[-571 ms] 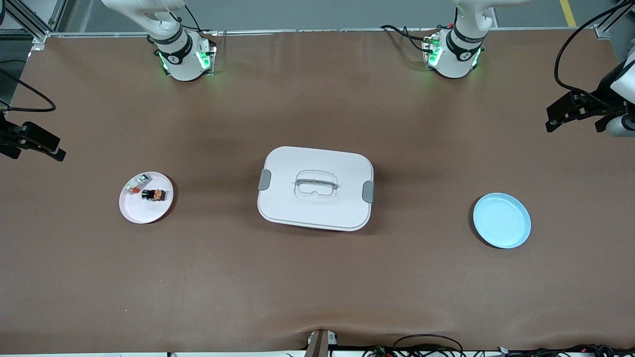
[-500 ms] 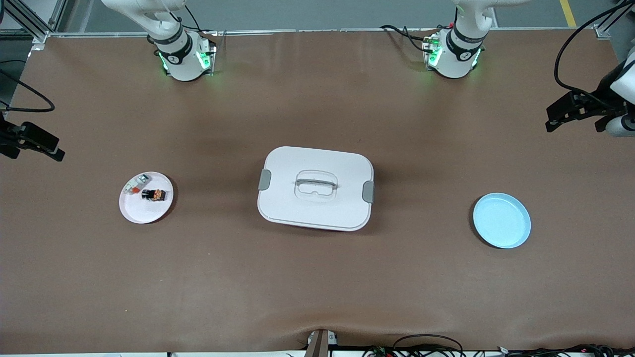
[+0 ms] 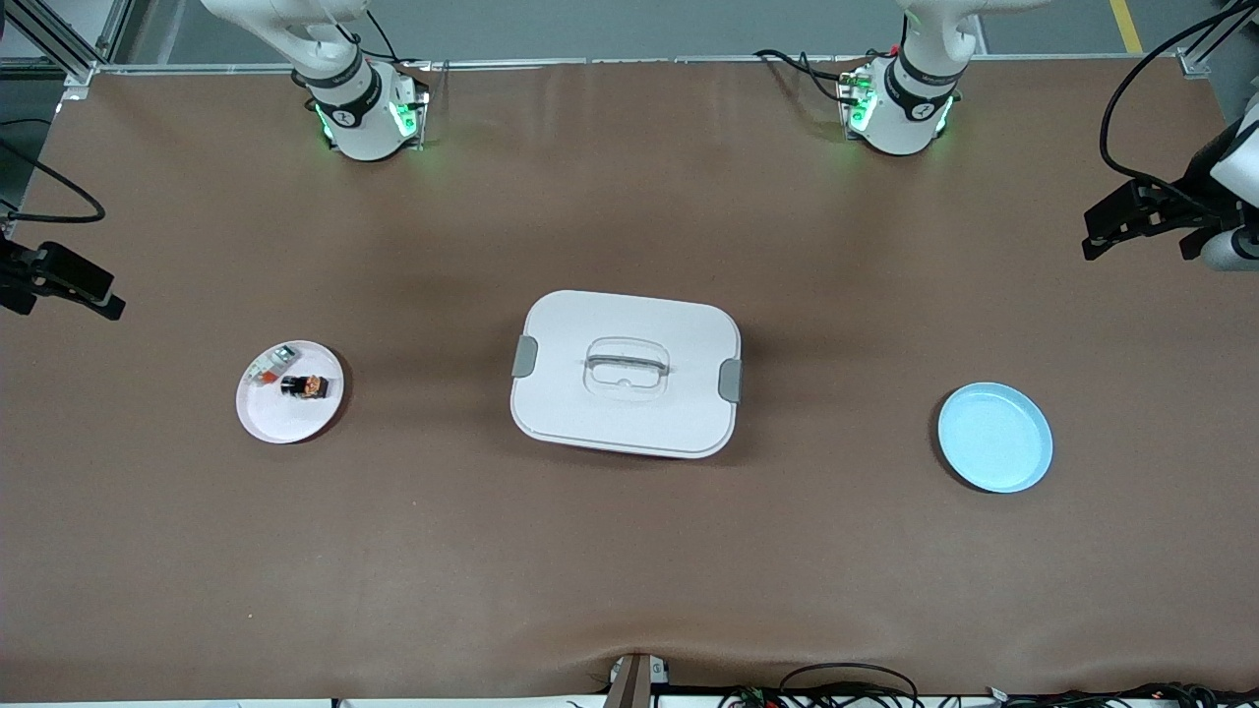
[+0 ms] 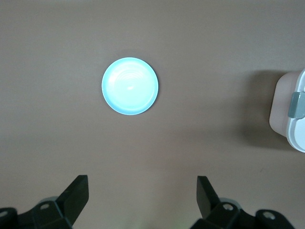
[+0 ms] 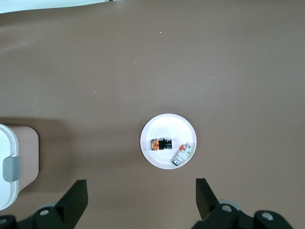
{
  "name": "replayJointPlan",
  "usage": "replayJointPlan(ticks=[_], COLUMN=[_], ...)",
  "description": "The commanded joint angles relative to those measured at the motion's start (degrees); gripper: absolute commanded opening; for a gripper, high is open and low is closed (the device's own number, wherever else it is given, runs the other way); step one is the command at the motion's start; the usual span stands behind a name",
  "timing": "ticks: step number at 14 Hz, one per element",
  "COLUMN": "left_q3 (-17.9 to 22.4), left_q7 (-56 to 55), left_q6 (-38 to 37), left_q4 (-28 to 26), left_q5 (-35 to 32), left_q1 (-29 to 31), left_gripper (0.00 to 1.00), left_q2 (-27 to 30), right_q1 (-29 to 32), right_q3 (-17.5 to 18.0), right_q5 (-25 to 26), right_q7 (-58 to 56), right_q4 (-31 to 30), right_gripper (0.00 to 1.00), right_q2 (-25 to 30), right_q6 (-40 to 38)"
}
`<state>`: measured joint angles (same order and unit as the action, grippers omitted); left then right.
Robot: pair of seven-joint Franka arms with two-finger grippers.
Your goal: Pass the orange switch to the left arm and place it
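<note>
The orange switch [image 3: 306, 385], a tiny black block with an orange face, lies on a small white plate [image 3: 270, 418] toward the right arm's end of the table; it also shows in the right wrist view [image 5: 161, 144]. The box [image 3: 626, 374], white with grey side clips, stands at the table's middle. My right gripper [image 3: 74, 283] hangs high over the table's edge at the right arm's end, open and empty [image 5: 141, 187]. My left gripper [image 3: 1126, 221] hangs high over the left arm's end, open and empty [image 4: 141, 183].
A whitish-grey component [image 3: 271, 362] with a red-orange patch shares the white plate [image 5: 157, 126]. An empty light-blue plate [image 3: 994, 438] lies toward the left arm's end and shows in the left wrist view [image 4: 129, 86]. The box's corner shows in both wrist views [image 4: 298, 114] [image 5: 7, 167].
My right gripper has hardly moved. Nothing on the table has moved.
</note>
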<state>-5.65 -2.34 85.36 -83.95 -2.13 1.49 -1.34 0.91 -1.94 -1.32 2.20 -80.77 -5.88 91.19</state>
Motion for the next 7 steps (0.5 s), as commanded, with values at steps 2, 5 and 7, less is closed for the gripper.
replayJointPlan(ticks=[2, 5, 7], left_q3=[-0.06, -0.06, -0.06], left_q7=[0.15, -0.03, -0.03], left_q6=[-1.60, -3.36, -3.36], left_q4=[0.55, 0.46, 0.55], left_q5=[1.08, 1.08, 1.08], left_q1=[0.27, 0.18, 0.27], left_gripper=[1.00, 1.00, 1.00], left_q2=[0.02, -0.07, 0.20], right_q1=[0.49, 0.49, 0.41], right_q3=[0.36, 0.45, 0.53], right_q5=[0.70, 0.61, 0.61], right_q7=[0.17, 0.17, 0.08], right_q4=[-0.27, -0.27, -0.27], right_gripper=[1.00, 1.00, 1.00], right_q2=[1.22, 1.22, 1.22], right_q6=[0.04, 0.04, 0.13])
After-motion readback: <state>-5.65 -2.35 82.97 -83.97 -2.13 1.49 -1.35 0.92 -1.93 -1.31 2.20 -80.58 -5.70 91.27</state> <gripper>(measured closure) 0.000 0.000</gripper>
